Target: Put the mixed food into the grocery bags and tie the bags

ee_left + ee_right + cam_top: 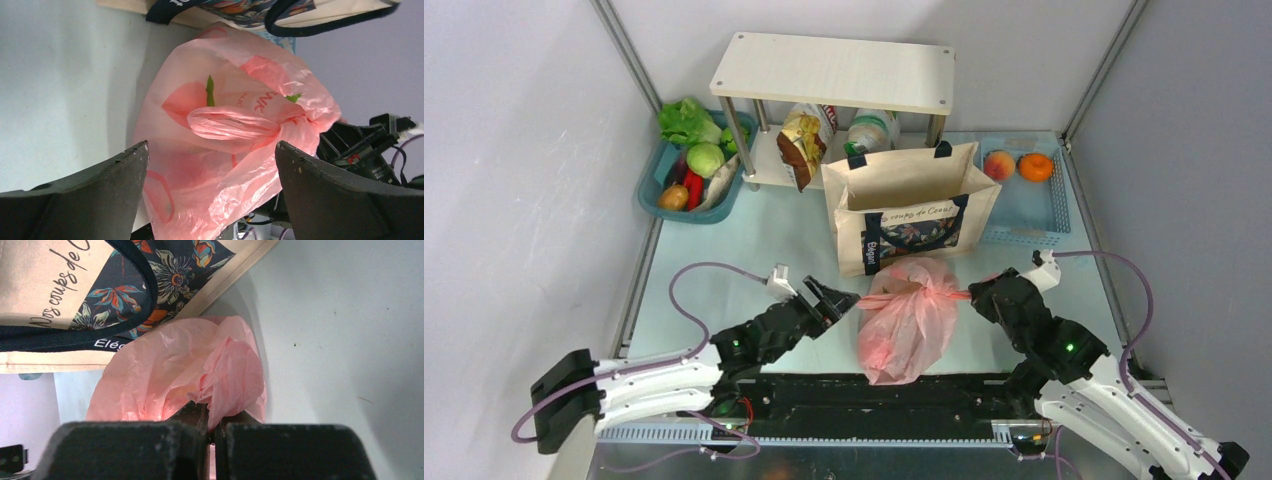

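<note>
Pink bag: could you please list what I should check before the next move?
1. Knot tied in the pink bag: ok.
2. Left jaws open, gripping nothing: ok.
3. Right jaws released from the bag: not ok, shut on its pink plastic.
4. Canvas tote upright, mouth open: ok.
5. Tote's contents: cannot tell, inside hidden.
6. Crisp packet bagged: not ok, it leans under the shelf.

White two-tier shelf (834, 68) at the back, between teal basket (652, 195) and blue basket (1029, 215).
</note>
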Motion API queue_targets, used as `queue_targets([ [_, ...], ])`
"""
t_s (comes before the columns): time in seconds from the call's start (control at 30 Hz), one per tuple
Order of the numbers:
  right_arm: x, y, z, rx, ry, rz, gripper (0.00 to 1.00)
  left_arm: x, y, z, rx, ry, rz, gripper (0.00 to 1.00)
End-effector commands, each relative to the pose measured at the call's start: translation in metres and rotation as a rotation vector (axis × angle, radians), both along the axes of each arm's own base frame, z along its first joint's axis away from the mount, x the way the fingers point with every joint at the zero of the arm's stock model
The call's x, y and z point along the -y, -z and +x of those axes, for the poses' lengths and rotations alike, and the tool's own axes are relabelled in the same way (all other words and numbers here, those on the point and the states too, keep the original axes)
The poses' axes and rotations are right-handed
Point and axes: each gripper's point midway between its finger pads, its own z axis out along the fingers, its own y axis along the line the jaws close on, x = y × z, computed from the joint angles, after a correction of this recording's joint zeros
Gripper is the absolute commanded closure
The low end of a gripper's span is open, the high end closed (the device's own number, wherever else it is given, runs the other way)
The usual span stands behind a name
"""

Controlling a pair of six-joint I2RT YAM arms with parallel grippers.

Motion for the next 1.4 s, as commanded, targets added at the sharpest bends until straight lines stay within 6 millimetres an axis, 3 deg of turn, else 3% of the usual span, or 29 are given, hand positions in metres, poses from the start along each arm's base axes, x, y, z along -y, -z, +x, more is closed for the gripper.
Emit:
queue_targets([
  [0.0,-0.003,-0.025,0.010,0.072,0.047,0.062,1.00,0.014,-0.021,0.010,-0.061,-0.085,-0.163,0.01],
  [0.2,-0.006,-0.025,0.008,0.070,0.042,0.070,1.00,0.036,-0.016,0.012,-0.106,-0.083,-0.212,0.04],
  [0.5,-0.011,-0.027,0.005,0.075,0.026,0.091,1.00,0.069,-0.032,0.019,-0.087,-0.056,-0.291,0.13],
  [0.57,-0.012,-0.027,0.004,0.073,0.022,0.092,1.00,0.073,-0.036,0.022,-0.068,-0.060,-0.297,0.20],
  [0.63,-0.014,-0.027,0.003,0.072,0.016,0.093,1.00,0.076,-0.037,0.024,-0.044,-0.060,-0.291,0.36],
  [0.77,-0.015,-0.026,0.002,0.071,0.013,0.087,1.00,0.076,-0.044,0.031,0.039,-0.069,-0.246,0.58],
  [0.87,-0.016,-0.026,0.001,0.076,0.009,0.084,1.00,0.057,-0.047,0.049,0.158,-0.169,-0.145,0.63],
  [0.97,-0.018,-0.027,0.001,0.082,-0.002,0.079,1.00,0.060,-0.059,0.054,0.248,-0.163,-0.089,0.71],
  [1.07,-0.023,-0.032,0.003,0.113,-0.063,0.027,1.00,0.068,-0.065,0.055,0.362,-0.101,0.020,0.98],
  [1.23,-0.035,-0.054,0.004,0.170,-0.239,-0.209,1.00,0.073,-0.099,0.035,0.644,-0.048,0.267,1.00],
  [1.37,-0.021,-0.061,0.007,0.133,-0.252,-0.454,1.00,0.068,-0.114,0.023,0.822,-0.045,0.581,1.00],
])
